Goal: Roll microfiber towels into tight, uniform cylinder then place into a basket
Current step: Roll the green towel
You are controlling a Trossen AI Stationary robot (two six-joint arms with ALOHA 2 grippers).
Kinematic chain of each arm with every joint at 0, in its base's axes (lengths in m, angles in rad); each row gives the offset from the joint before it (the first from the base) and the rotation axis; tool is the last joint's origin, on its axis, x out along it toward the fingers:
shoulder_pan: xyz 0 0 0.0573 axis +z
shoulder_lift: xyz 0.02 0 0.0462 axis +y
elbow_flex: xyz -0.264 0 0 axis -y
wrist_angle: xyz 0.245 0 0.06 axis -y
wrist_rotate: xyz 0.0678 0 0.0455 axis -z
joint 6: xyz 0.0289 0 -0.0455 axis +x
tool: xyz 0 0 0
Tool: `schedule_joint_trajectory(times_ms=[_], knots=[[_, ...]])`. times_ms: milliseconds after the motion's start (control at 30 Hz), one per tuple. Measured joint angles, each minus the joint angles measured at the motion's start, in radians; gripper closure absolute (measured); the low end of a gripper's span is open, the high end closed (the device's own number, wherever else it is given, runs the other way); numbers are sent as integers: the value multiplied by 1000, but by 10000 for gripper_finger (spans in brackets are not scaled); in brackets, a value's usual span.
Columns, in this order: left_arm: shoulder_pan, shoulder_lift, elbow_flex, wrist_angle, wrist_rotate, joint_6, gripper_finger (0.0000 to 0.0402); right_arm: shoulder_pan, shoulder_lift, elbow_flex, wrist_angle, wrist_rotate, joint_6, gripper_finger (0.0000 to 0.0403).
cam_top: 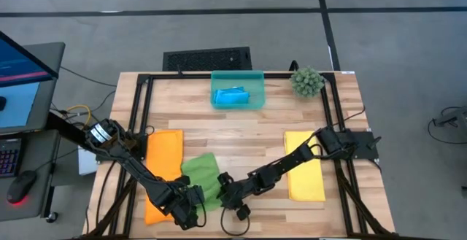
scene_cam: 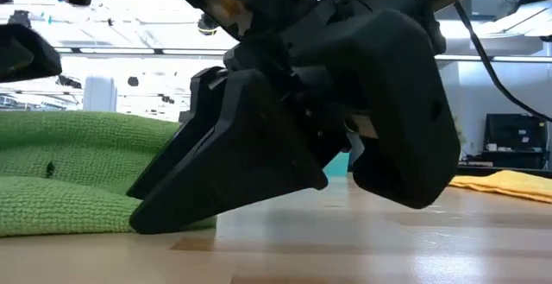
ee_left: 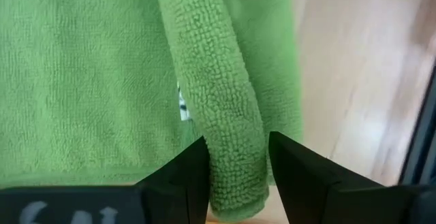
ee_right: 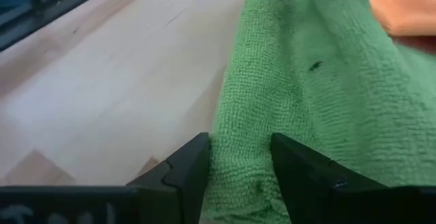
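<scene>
The green towel [cam_top: 200, 176] lies slantwise on the table's near middle, its near edge folded over into a thick roll [ee_left: 218, 81]. My left gripper [cam_top: 191, 209] is at the roll's left end and my right gripper [cam_top: 226, 193] at its right end, each part open around it. An orange towel [cam_top: 162, 173] lies flat to the left and a yellow towel [cam_top: 303, 165] flat to the right. The teal basket [cam_top: 216, 100] stands at the far middle with a blue towel [cam_top: 233, 95] inside. My left gripper [ee_left: 235, 161] has the rolled edge of the green towel [ee_left: 233, 139] between its two fingers, several layers thick. The fingers slant steeply down and straddle the roll near its end. The towel rests on the table. My right gripper [ee_right: 240, 157] has the folded edge of the green towel [ee_right: 240, 132] between its two fingers, more than one layer. It comes slanting down from the table's right side. The fingertips [scene_cam: 151, 219] are down at the table surface beside the cloth, which lies slack on the wood.
A spiky green plant ball [cam_top: 307, 82] sits at the far right corner. A black frame [cam_top: 139, 116] runs round the table top. Bare wood [cam_top: 241, 134] lies between the towels and the basket. A monitor and a keyboard stand off the table's left.
</scene>
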Motion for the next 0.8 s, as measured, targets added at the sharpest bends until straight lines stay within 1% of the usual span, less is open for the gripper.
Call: schedule_joint_trajectory(times_ms=[133, 233, 333, 533, 600, 733, 800], knots=[[0, 0, 8, -2, -1, 5, 267, -14, 1, -1, -6, -22, 94, 219], [-8, 0, 8, -4, -3, 4, 267, -19, -1, -1, -8, -22, 138, 238], [-20, 0, 8, -5, -3, 4, 267, -21, -1, -2, -7, -15, 143, 279], [-48, 0, 8, -10, 1, -9, 267, -22, -1, -4, -3, -8, 148, 381], [-58, -3, 8, -26, 1, -23, 267, -23, 0, 7, -3, -29, 171, 388], [-71, -16, 8, -66, -1, -65, 267, -32, 3, 33, -12, -72, 232, 367], [-74, -35, 8, -84, -15, -74, 267, -33, 4, 42, -20, -86, 245, 366]])
